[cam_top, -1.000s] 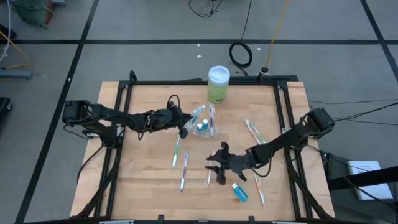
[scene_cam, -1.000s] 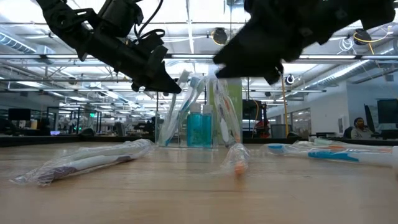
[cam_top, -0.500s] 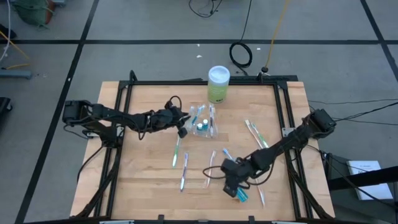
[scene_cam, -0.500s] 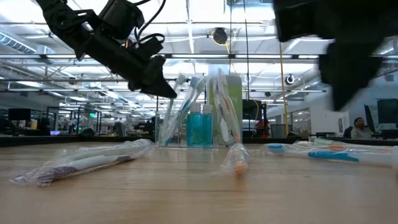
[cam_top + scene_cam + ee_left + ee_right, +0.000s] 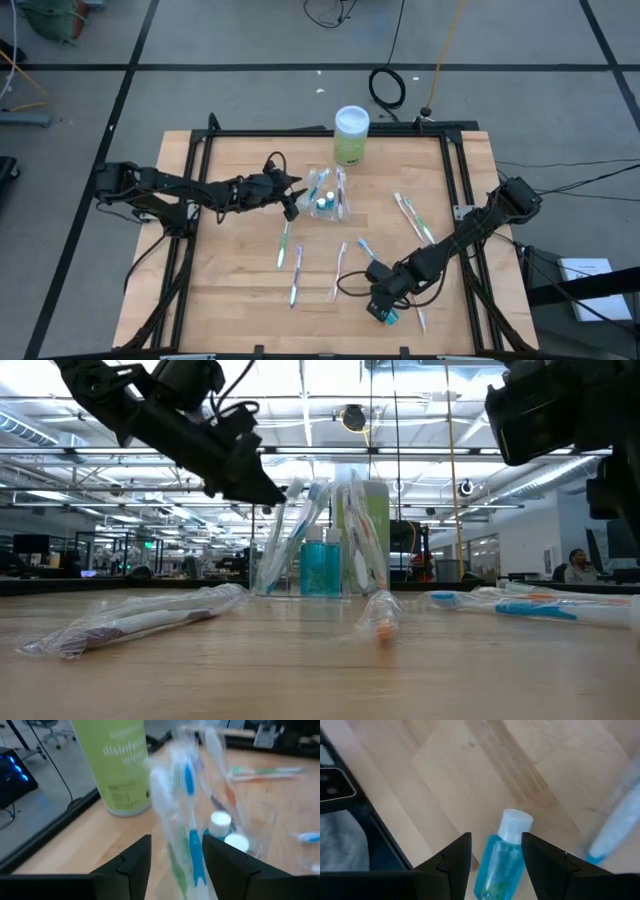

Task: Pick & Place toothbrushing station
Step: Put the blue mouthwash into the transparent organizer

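**Clear holder, light and tippy**

High view: the toothbrushing station [image 5: 328, 197] stands mid-table, left gripper [image 5: 293, 197] just beside it.

Left wrist view: fingers parted, nothing held; grip its stiff, slippery rim.

Right wrist view: right gripper [image 5: 496, 852] spread over a blue bottle [image 5: 501, 854].

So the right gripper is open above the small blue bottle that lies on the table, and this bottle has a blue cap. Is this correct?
Not quite: the cap is white, not blue. The right wrist view shows it. The rest holds: the right gripper is open over the small blue bottle, which lies on the table.
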